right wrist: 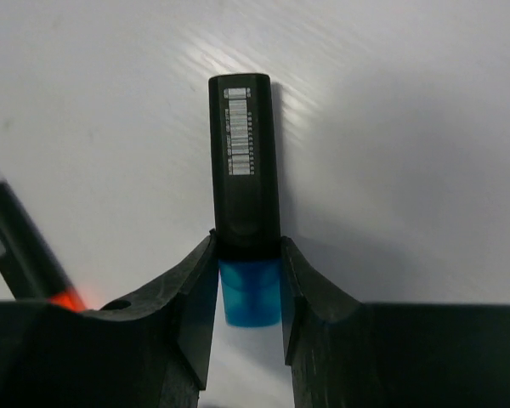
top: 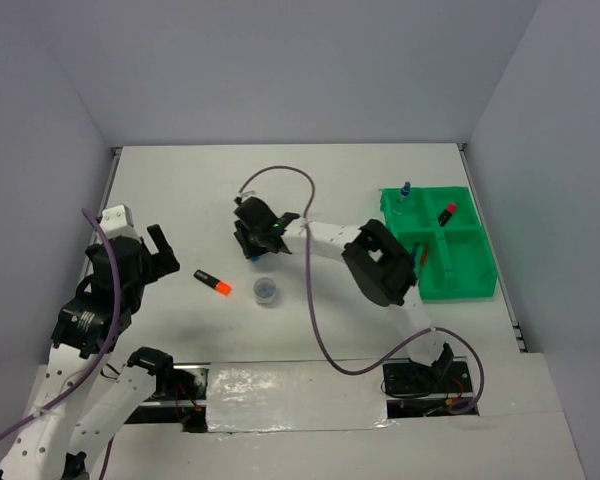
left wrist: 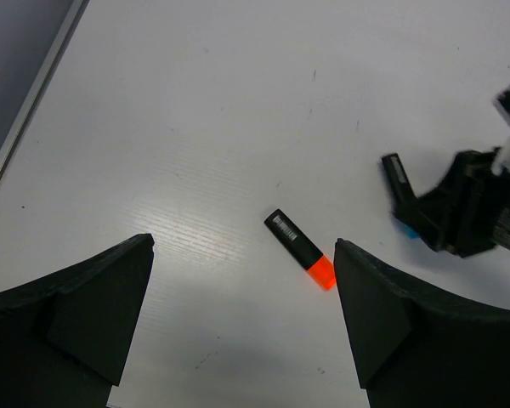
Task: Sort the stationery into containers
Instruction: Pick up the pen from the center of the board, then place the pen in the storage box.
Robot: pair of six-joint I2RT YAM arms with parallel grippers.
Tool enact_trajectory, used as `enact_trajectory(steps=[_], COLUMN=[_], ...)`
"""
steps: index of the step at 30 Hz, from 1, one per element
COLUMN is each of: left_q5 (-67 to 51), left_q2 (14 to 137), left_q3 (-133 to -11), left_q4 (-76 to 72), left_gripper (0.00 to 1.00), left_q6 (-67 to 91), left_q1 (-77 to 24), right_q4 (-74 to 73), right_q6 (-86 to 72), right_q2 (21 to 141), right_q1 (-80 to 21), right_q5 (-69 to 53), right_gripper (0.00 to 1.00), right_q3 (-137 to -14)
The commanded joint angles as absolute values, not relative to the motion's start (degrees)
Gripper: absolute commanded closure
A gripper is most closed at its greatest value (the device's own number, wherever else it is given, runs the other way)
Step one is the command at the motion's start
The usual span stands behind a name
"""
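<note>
White tabletop (top: 280,180) all round. The step in hand is the pick-up: the right gripper (right wrist: 248,255) pinches the blue-capped highlighter (right wrist: 245,161) between its fingers (right wrist: 195,280), with the cap back in the gap and the black barrel jutting past the tips. Next, I'd judge, a lift towards the green tray (top: 455,293). The left gripper (left wrist: 242,246) hangs spread wide, the orange-capped highlighter (left wrist: 299,249) below, between its fingers.
</note>
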State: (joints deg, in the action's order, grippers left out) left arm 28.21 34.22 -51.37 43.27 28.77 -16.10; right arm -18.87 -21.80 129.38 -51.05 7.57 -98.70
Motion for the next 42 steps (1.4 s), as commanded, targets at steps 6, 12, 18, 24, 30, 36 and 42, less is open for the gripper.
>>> enact_trajectory(steps=[6,12,18,24,30,36,42], left_q5=[27.6,27.6,27.4,27.6,27.4,27.1,27.3], left_q2=[33.4,33.5,34.1,34.6,34.8,35.2,34.6], left_q3=[-51.4,-51.4,-51.4,-51.3,-51.3,-51.3,-51.2], left_q4=[41.5,41.5,41.5,41.5,41.4,41.3,41.3], left_gripper=[0.01,0.01,0.01,0.01,0.01,0.01,0.01], left_q6=[28.4,28.4,28.2,28.3,28.3,28.1,28.3], left_q1=[-17.2,-17.3,-17.3,-17.4,-18.2,-18.8,-18.8], right_q4=[7.6,-4.7,-20.0,-28.0,-29.4,-29.5,-28.5], right_q6=[-18.9,-18.5,-21.4,-17.9,-17.5,-18.2,-18.3], right_q2=[94.7,79.7,86.3,101.1,106.2,108.6,107.8], right_q1=[-38.5,-24.7,-4.5,6.9,9.8,10.0,10.0], right_q5=[-5.8,19.2,28.1,25.2,25.8,23.6,20.3], right_gripper=[1.0,1.0,1.0,1.0,1.0,0.83,0.58], right_q3=[-70.8,-66.4,-74.1,-85.9,-89.7,-88.8,-88.0])
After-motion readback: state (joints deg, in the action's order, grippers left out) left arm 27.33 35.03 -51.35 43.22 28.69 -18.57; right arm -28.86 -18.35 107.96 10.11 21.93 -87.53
